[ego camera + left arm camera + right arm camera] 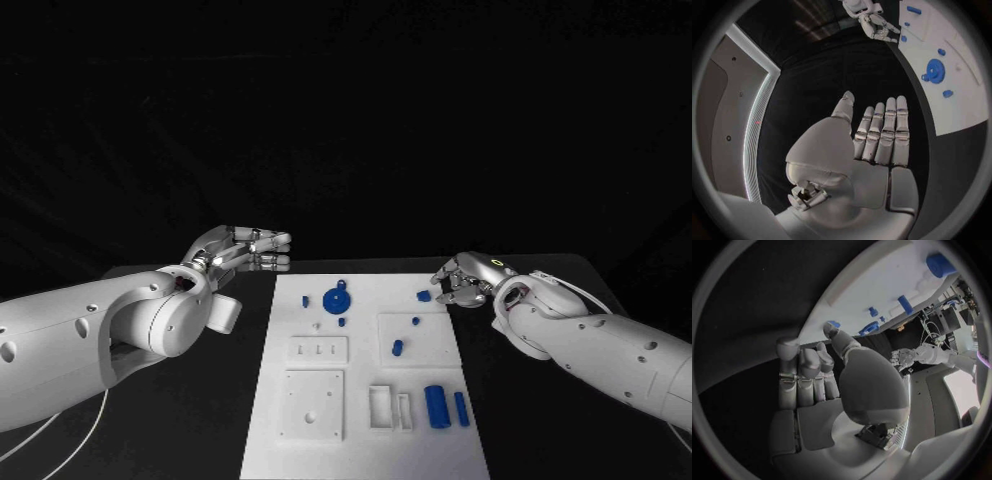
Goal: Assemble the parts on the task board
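We see the white board [361,400] lying in the middle of the black table [548,420], and we place everything else against it. Our left hand [242,250] hovers off the board's far left corner, over bare table, touching nothing. In the left wrist view its fingers [886,132] lie straight and pressed side by side, the thumb standing a little apart, with nothing held.

Our right hand [464,282] sits at the board's far right corner, just beside a small blue piece [424,296] near that edge. In the right wrist view its fingers [804,375] are close together and bent slightly inward, the thumb reaching toward the board's edge; we cannot tell whether the thumb tip touches the blue piece there, and the hand grips nothing we can make out.

On the board, a blue gear [338,300] lies near the far end, with a small blue peg [397,348] toward the middle. Two blue cylinders [437,407] lie side by side near the board's right edge at the near end, next to a white holder [382,407].
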`<state>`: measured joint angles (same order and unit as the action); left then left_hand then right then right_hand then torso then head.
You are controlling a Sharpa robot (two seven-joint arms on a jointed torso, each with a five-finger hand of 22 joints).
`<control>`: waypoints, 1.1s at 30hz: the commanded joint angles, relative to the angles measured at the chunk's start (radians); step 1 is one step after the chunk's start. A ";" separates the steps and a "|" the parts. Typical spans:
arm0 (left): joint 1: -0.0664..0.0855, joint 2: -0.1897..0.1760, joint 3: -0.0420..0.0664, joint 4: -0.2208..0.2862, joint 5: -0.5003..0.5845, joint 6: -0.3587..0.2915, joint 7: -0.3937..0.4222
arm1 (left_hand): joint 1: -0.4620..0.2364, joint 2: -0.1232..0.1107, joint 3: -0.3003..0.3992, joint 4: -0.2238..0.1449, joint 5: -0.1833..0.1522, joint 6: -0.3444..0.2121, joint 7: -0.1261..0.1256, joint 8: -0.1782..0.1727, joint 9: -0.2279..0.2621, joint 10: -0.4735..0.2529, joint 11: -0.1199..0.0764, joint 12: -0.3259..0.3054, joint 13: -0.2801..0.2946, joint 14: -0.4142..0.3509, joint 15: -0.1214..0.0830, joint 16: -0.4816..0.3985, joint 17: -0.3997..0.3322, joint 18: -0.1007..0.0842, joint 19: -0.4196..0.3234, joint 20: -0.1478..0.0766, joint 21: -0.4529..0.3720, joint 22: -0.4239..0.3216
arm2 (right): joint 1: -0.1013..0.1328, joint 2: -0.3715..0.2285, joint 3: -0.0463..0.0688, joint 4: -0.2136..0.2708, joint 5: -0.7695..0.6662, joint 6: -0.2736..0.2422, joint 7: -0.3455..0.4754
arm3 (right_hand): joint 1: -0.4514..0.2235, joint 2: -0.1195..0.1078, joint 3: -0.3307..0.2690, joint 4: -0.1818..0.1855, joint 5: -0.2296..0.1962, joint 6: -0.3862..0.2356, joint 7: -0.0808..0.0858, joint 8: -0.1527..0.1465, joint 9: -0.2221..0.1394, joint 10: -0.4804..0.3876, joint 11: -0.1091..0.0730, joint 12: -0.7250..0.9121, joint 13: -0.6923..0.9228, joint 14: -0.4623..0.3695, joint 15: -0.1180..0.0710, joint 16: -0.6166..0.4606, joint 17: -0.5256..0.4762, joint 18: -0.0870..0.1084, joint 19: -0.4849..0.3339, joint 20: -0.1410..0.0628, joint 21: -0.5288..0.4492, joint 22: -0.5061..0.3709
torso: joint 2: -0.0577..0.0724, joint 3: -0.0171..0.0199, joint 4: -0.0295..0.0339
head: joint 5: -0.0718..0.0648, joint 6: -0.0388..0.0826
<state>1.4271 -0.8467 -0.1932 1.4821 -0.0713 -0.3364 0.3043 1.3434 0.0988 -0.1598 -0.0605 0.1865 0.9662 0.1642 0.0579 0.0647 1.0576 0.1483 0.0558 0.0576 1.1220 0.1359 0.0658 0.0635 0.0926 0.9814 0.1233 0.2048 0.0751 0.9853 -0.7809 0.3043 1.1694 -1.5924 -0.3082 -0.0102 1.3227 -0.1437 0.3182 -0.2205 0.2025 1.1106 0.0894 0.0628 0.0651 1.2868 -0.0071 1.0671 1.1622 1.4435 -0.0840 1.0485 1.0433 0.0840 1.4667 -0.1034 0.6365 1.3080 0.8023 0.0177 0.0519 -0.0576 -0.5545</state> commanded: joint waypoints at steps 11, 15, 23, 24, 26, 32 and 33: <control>0.000 0.001 0.000 0.000 -0.007 0.017 0.010 | 0.008 0.001 -0.001 -0.009 0.003 -0.006 -0.002 0.005 0.001 0.006 0.001 0.005 0.001 0.006 -0.002 0.005 0.001 -0.013 0.001 -0.002 0.003 -0.001 | -0.007 0.012 -0.001 -0.005 -0.024 0.027 0.008 | -0.004 0.001 -0.014 0.005 0.010 -0.008 0.001 -0.001 0.000 0.002 -0.002 0.000 -0.001 0.003 0.002 -0.005 0.002 -0.003 0.047 0.001 -0.004 0.070 | -0.001 0.0002 -0.0003 | 0.000 -0.003; 0.000 0.001 0.000 -0.001 -0.007 0.018 0.009 | 0.008 0.001 -0.001 -0.009 0.003 -0.006 -0.002 0.005 0.001 0.006 0.001 0.005 0.001 0.006 -0.002 0.005 0.001 -0.013 0.001 -0.002 0.003 -0.001 | -0.010 0.015 -0.001 -0.006 -0.024 0.019 0.003 | -0.007 0.002 -0.016 0.008 0.010 -0.008 0.001 -0.001 0.000 0.001 -0.002 0.000 -0.001 0.003 0.002 -0.005 0.003 -0.003 0.048 0.001 -0.003 0.070 | 0.000 0.0003 0.0006 | 0.000 -0.003; 0.000 0.000 0.000 -0.001 -0.008 0.019 0.008 | 0.008 0.001 -0.001 -0.009 0.003 -0.006 -0.002 0.005 0.001 0.006 0.001 0.005 0.001 0.006 -0.002 0.005 0.001 -0.013 0.001 -0.002 0.003 -0.001 | -0.012 0.018 -0.001 -0.008 -0.039 -0.012 -0.030 | -0.011 0.002 -0.047 0.042 0.023 -0.003 0.005 -0.001 0.000 0.002 0.000 0.002 -0.001 0.003 0.005 -0.004 0.005 0.003 0.049 0.004 -0.004 0.069 | -0.001 -0.0008 0.0000 | 0.000 -0.006; 0.000 0.000 0.000 -0.001 -0.008 0.019 0.008 | 0.008 0.001 -0.001 -0.009 0.003 -0.006 -0.002 0.005 0.001 0.006 0.001 0.005 0.001 0.006 -0.002 0.005 0.001 -0.013 0.001 -0.002 0.003 -0.001 | -0.012 0.018 -0.002 -0.009 -0.041 -0.014 -0.033 | -0.010 0.002 -0.047 0.043 0.021 -0.003 0.005 -0.001 0.000 0.002 0.000 0.002 -0.001 0.003 0.005 -0.005 0.004 0.003 0.049 0.004 -0.005 0.068 | -0.001 -0.0007 -0.0003 | 0.000 -0.007; 0.000 0.000 0.000 -0.001 -0.009 0.019 0.008 | 0.008 0.001 -0.001 -0.009 0.003 -0.006 -0.002 0.005 0.001 0.006 0.001 0.005 0.001 0.006 -0.002 0.005 0.001 -0.013 0.001 -0.002 0.003 -0.001 | -0.013 0.020 -0.002 -0.010 -0.042 -0.016 -0.035 | -0.010 0.002 -0.047 0.043 0.021 -0.003 0.005 -0.001 0.000 0.002 0.000 0.002 -0.001 0.003 0.005 -0.005 0.004 0.003 0.049 0.004 -0.005 0.068 | -0.001 -0.0009 -0.0003 | 0.000 -0.007; 0.000 -0.001 0.000 -0.001 -0.009 0.020 0.007 | 0.008 0.002 -0.002 -0.008 0.003 -0.006 -0.001 0.004 0.001 0.005 0.001 0.005 0.001 0.005 -0.002 0.005 0.001 -0.013 0.001 -0.002 0.003 -0.001 | -0.015 0.027 -0.002 -0.014 -0.044 -0.018 -0.037 | -0.009 0.003 -0.043 0.047 0.019 -0.007 0.006 -0.001 0.000 0.001 0.000 0.001 -0.002 0.003 0.006 -0.005 0.005 0.003 0.049 0.004 -0.005 0.068 | -0.001 -0.0007 0.0001 | 0.000 -0.007; 0.000 -0.001 0.000 -0.001 -0.009 0.020 0.007 | 0.008 0.002 -0.002 -0.008 0.003 -0.006 -0.001 0.004 0.001 0.005 0.001 0.005 0.001 0.005 -0.002 0.005 0.001 -0.013 0.001 -0.002 0.003 -0.001 | -0.016 0.027 -0.002 -0.014 -0.044 -0.019 -0.037 | -0.009 0.003 -0.043 0.047 0.019 -0.007 0.006 -0.001 0.000 0.001 0.000 0.001 -0.002 0.003 0.006 -0.005 0.005 0.003 0.049 0.004 -0.005 0.068 | -0.001 -0.0006 0.0005 | 0.000 -0.007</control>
<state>1.4270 -0.8478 -0.1934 1.4799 -0.0743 -0.3326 0.3034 1.3434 0.0988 -0.1626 -0.0633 0.1865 0.9662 0.1642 0.0579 0.0646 1.0575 0.1483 0.0559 0.0576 1.1220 0.1359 0.0657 0.0633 0.0924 0.9814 0.1233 0.2048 0.0751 0.9708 -0.7550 0.3028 1.1559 -1.6220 -0.3171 -0.0387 1.3118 -0.1433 0.2747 -0.1793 0.2257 1.1075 0.0925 0.0628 0.0648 1.2867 -0.0071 1.0671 1.1612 1.4435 -0.0840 1.0485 1.0471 0.0840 1.4667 -0.1034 0.6364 1.3077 0.8009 0.0169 0.0519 -0.0570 -0.5615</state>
